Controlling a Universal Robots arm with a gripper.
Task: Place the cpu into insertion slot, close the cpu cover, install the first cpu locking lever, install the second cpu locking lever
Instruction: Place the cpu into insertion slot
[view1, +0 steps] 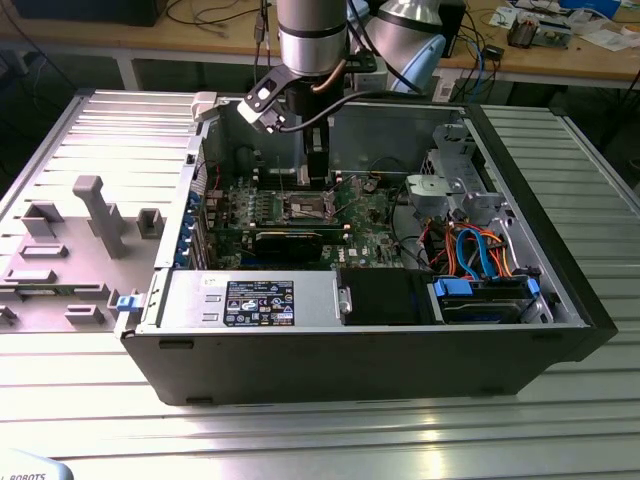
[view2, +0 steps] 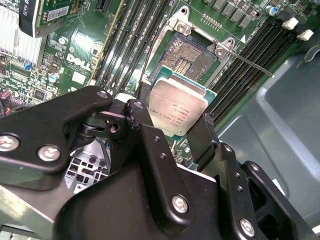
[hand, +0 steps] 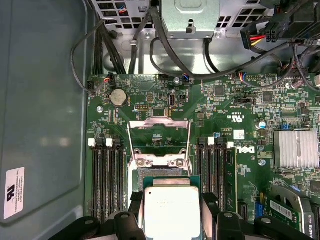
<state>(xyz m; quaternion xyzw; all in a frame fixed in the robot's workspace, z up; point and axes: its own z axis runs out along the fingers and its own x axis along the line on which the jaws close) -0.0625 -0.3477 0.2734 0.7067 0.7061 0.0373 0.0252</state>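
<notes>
In both wrist views my gripper is shut on the cpu, a flat square chip with a dull silver top, one black finger on each of two opposite edges. The chip hangs level just above and slightly off the insertion slot, whose dark contact field lies bare. In the first wrist view the cpu covers the near part of the insertion slot. Beyond it the cpu cover stands swung open. A thin locking lever sticks out sideways. In the exterior view the gripper hovers over the slot.
Rows of black memory slots flank the socket on both sides. A finned heat sink and black cables lie nearby. The grey case wall is close. Outside the case is a grey fixture tray.
</notes>
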